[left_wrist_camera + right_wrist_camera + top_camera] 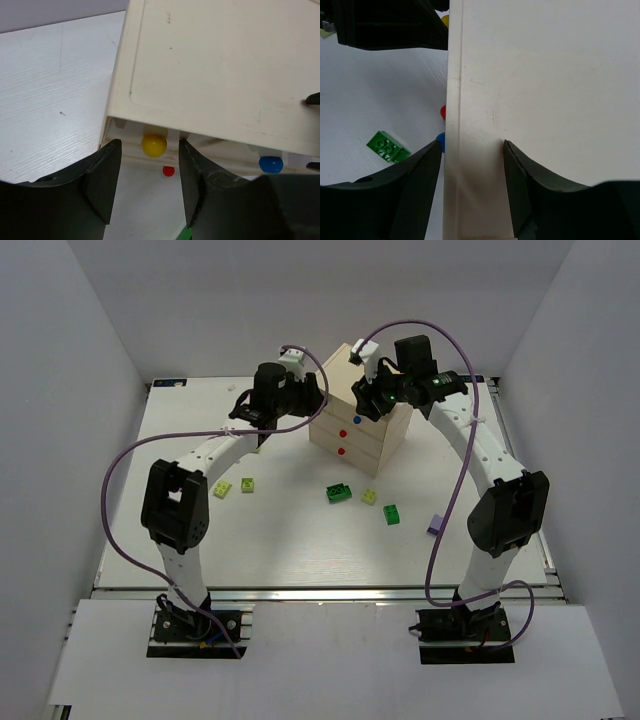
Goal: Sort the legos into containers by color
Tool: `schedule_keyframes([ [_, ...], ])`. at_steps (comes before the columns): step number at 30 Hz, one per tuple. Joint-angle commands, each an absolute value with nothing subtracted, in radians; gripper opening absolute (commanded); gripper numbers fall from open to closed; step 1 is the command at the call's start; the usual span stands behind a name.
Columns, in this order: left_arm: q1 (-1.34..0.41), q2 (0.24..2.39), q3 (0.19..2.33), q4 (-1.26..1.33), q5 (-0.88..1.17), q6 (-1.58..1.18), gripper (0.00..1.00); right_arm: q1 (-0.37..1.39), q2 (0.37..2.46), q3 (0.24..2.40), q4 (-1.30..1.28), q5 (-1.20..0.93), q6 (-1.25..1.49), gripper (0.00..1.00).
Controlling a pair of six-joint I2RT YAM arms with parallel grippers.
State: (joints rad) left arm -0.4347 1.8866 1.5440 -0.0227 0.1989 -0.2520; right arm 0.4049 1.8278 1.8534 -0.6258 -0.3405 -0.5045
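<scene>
The cream chest (pixel 362 412) stands at the middle back, with blue (pixel 357 391) and red (pixel 343 432) knobs showing. My left gripper (pixel 314 398) is open at its upper left corner. In the left wrist view the gripper (pixel 150 150) has the yellow knob (pixel 153 145) in line between its fingers, just beyond the tips. My right gripper (pixel 373 403) is open over the chest's top. In the right wrist view it (pixel 471 147) straddles the top's front edge (pixel 452 100). Dark green (pixel 339 492), lime-yellow (pixel 247 485) and lavender (pixel 436 525) legos lie on the table. No cyan lego shows.
More legos lie loose in front of the chest: lime-yellow ones (pixel 221 489) (pixel 369 497) and a dark green one (pixel 393 513). White walls close in the table on the left, right and back. Purple cables loop from both arms.
</scene>
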Motion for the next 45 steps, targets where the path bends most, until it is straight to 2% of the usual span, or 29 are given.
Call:
schedule_keyframes([
  [1, -0.433, 1.891, 1.591, -0.014, 0.204, -0.253, 0.59, 0.411, 1.845, 1.818, -0.738, -0.385, -0.485, 0.58],
  [8, -0.433, 1.891, 1.591, -0.011, 0.212, -0.253, 0.59, 0.408, 1.847, 1.818, -0.741, -0.393, -0.480, 0.58],
  [12, -0.433, 1.800, 1.487, 0.049, 0.221, -0.262, 0.59, 0.408, 1.841, 1.818, -0.732, -0.397, -0.465, 0.58],
  [15, -0.433, 1.703, 1.388, 0.089, 0.238, -0.278, 0.39, 0.407, 1.835, 1.815, -0.712, -0.396, -0.440, 0.59],
  [17, -0.433, 1.640, 1.338, 0.112, 0.262, -0.297, 0.34, 0.407, 1.827, 1.816, -0.698, -0.406, -0.420, 0.61],
  [19, -0.433, 1.590, 1.296, 0.141, 0.294, -0.313, 0.38, 0.402, 1.822, 1.821, -0.687, -0.425, -0.408, 0.64],
  [20, -0.433, 1.576, 1.283, 0.152, 0.308, -0.327, 0.50, 0.403, 1.816, 1.822, -0.683, -0.428, -0.400, 0.68],
  [21, -0.446, 1.562, 1.272, 0.175, 0.351, -0.334, 0.56, 0.403, 1.812, 1.828, -0.680, -0.434, -0.388, 0.70],
  [23, -0.446, 1.543, 1.238, 0.196, 0.397, -0.351, 0.63, 0.402, 1.799, 1.842, -0.683, -0.465, -0.377, 0.77],
  [24, -0.456, 1.542, 1.232, 0.218, 0.450, -0.362, 0.67, 0.402, 1.793, 1.854, -0.677, -0.475, -0.361, 0.78],
  [27, -0.456, 1.566, 1.210, 0.248, 0.526, -0.405, 0.70, 0.396, 1.753, 1.864, -0.649, -0.488, -0.325, 0.80],
  [30, -0.456, 1.592, 1.193, 0.284, 0.535, -0.428, 0.67, 0.388, 1.701, 1.858, -0.576, -0.460, -0.250, 0.80],
  [31, -0.456, 1.604, 1.190, 0.290, 0.538, -0.434, 0.62, 0.382, 1.669, 1.821, -0.536, -0.416, -0.214, 0.77],
  [32, -0.456, 1.605, 1.190, 0.290, 0.538, -0.436, 0.62, 0.382, 1.651, 1.821, -0.535, -0.416, -0.190, 0.76],
  [33, -0.456, 1.618, 1.190, 0.299, 0.545, -0.437, 0.56, 0.370, 1.632, 1.801, -0.488, -0.394, -0.177, 0.72],
  [34, -0.465, 1.624, 1.192, 0.301, 0.546, -0.442, 0.53, 0.367, 1.593, 1.760, -0.465, -0.340, -0.166, 0.63],
  [36, -0.465, 1.649, 1.206, 0.302, 0.551, -0.442, 0.47, 0.350, 1.559, 1.717, -0.401, -0.279, -0.150, 0.53],
  [37, -0.475, 1.657, 1.213, 0.301, 0.551, -0.443, 0.41, 0.342, 1.534, 1.697, -0.384, -0.243, -0.152, 0.41],
  [39, -0.486, 1.675, 1.238, 0.295, 0.552, -0.445, 0.38, 0.330, 1.526, 1.660, -0.377, -0.221, -0.167, 0.30],
  [40, -0.486, 1.695, 1.247, 0.291, 0.551, -0.443, 0.36, 0.325, 1.538, 1.658, -0.385, -0.213, -0.176, 0.17],
  [42, -0.497, 1.709, 1.265, 0.284, 0.546, -0.443, 0.38, 0.318, 1.558, 1.655, -0.393, -0.209, -0.193, 0.02],
  [43, -0.497, 1.723, 1.285, 0.279, 0.540, -0.443, 0.41, 0.308, 1.580, 1.649, -0.391, -0.204, -0.195, 0.00],
  [44, -0.509, 1.727, 1.292, 0.273, 0.529, -0.442, 0.51, 0.305, 1.589, 1.643, -0.388, -0.204, -0.195, 0.00],
  [45, -0.518, 1.733, 1.301, 0.259, 0.520, -0.442, 0.55, 0.298, 1.598, 1.643, -0.376, -0.206, -0.193, 0.01],
])
